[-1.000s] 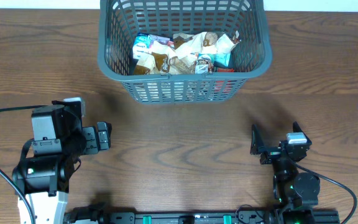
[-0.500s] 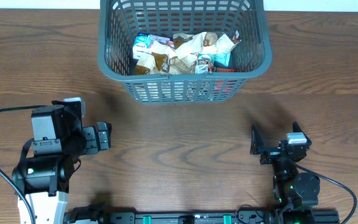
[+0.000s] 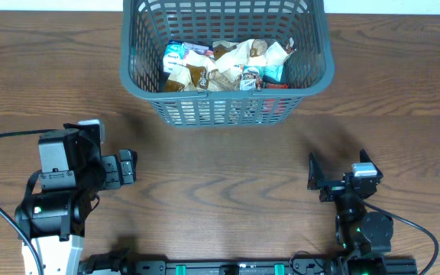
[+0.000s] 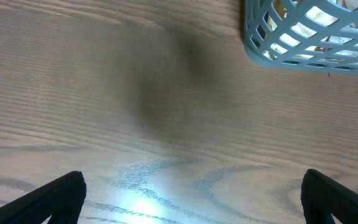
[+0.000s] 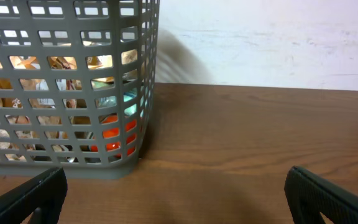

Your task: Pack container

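Note:
The container (image 3: pixel 228 111), a dark grey lattice basket, stands at the far middle of the table with several snack packets (image 3: pixel 224 65) piled inside. My left gripper (image 3: pixel 131 166) is raised at the near left, open and empty, well short of the basket. In the left wrist view only a corner of the container (image 4: pixel 291 53) shows at upper right, with bare wood between the open left gripper (image 4: pixel 191 202) fingers. My right gripper (image 3: pixel 338 166) sits at the near right, also open and empty. Its wrist view faces the container (image 5: pixel 61 165), packets showing through the slots.
Brown wooden tabletop (image 3: pixel 220 176) stretches between both arms and the basket. A white wall (image 5: pixel 266 43) rises behind the table's far edge, right of the basket. Cables trail from both arm bases at the near edge.

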You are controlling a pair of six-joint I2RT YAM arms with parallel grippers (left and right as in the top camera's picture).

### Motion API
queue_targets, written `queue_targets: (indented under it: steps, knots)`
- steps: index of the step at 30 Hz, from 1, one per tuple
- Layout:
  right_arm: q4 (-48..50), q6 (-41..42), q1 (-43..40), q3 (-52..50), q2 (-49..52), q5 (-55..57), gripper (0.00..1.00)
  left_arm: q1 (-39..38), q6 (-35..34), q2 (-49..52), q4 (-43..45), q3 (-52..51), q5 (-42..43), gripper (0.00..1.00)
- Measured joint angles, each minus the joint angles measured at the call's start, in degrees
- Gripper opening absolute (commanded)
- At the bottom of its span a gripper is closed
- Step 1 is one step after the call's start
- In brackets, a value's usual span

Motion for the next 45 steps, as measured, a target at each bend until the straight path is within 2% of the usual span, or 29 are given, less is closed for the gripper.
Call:
queue_targets:
  steps: [11, 19, 25, 31, 38, 45]
  knots:
    - [0.0, 0.0, 0.0, 0.0, 0.0, 0.0, 0.99, 0.0, 0.0, -0.9, 0.0, 0.0, 0.0, 0.99]
    - [0.0, 0.0, 0.0, 0.0, 0.0, -0.02, 0.99, -0.52, 0.52, -10.1, 0.87, -0.02, -0.46, 0.99]
    - [0.02, 0.0, 0.0, -0.02, 0.0, -0.02, 0.99, -4.83, 8.02, -20.46, 12.7, -0.83, -1.99, 0.99]
    - [0.02, 0.0, 0.0, -0.02, 0.0, -0.02, 0.99, -9.25, 15.06, -27.93, 24.41, -8.41, -2.25, 0.98]
    - [0.02, 0.0, 0.0, -0.04, 0.0, -0.02, 0.99, -10.19, 17.05, -31.52, 34.34, -23.23, -2.23, 0.99]
    - [0.02, 0.0, 0.0, -0.04, 0.0, -0.02, 0.99, -10.19, 17.25, -36.41, 43.12, -33.92, -2.23, 0.99]
